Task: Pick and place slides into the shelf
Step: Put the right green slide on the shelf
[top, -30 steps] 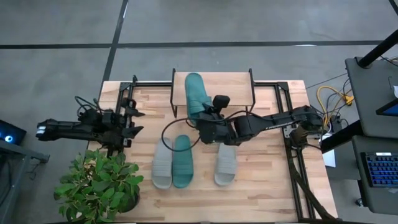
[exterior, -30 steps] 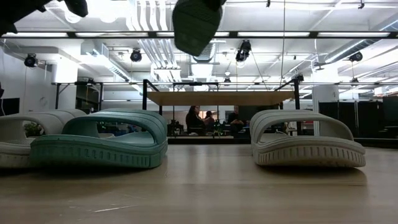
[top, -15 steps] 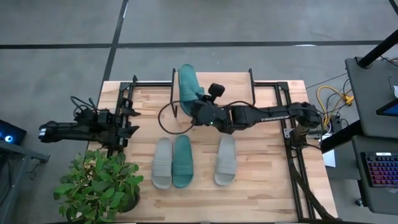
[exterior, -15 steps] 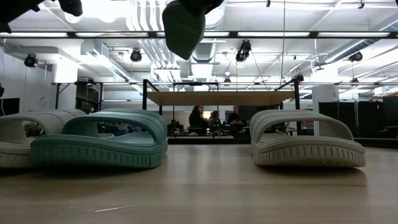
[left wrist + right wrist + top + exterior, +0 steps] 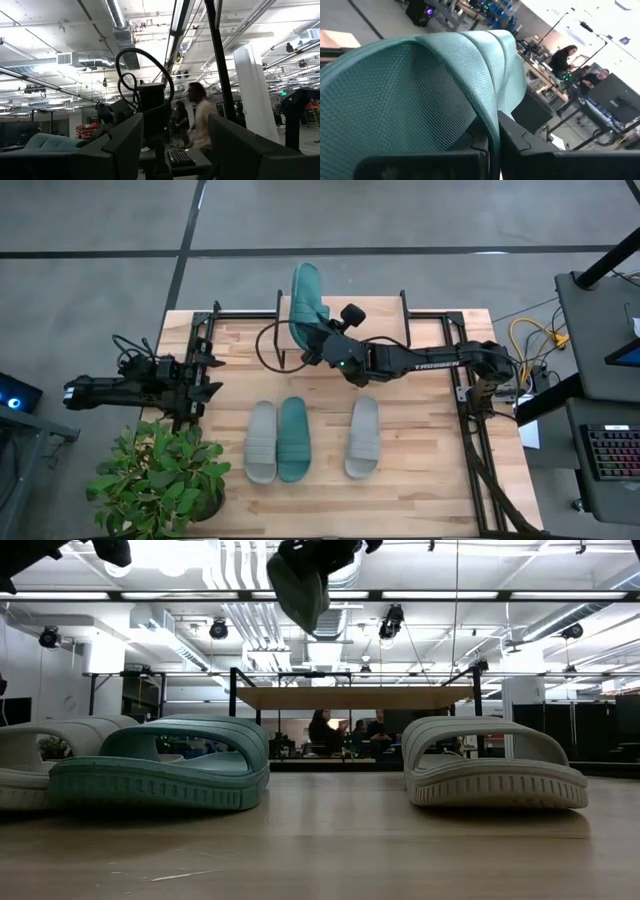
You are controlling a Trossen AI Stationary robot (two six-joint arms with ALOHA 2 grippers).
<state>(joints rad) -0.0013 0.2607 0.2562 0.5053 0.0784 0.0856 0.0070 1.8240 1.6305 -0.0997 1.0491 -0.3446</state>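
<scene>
My right gripper [image 5: 320,343] reaches in from the table's right and is shut on a teal slide [image 5: 307,295], held high over the left end of the shelf [image 5: 370,320]. The low view shows that slide [image 5: 298,588] above the shelf's plank top [image 5: 355,697]. Three slides lie sole-down on the table: grey [image 5: 261,441], teal [image 5: 293,438] and grey [image 5: 362,437]. My left gripper [image 5: 208,375] waits open at the table's left edge, touching nothing. My right gripper pinches the teal slide between its two fingers [image 5: 512,142] at a thin edge [image 5: 492,127] of the slide's near end. The fingers come slanting from the table's right and near side. The slide is lifted clear and tilted, its free end [image 5: 305,275] reaching past the shelf's far edge.
A potted plant [image 5: 160,480] stands at the table's near left corner. Black metal frames [image 5: 205,330] run along the table's left and right [image 5: 465,395] edges. A black cable loops beside the shelf [image 5: 268,350]. People sit in the room beyond the table [image 5: 322,730].
My right gripper has moved toward the far edge and a little toward the table's left, carrying the teal slide from above the table's middle to over the shelf's left end. The slide has tipped more on end. The three slides on the table have stayed put.
</scene>
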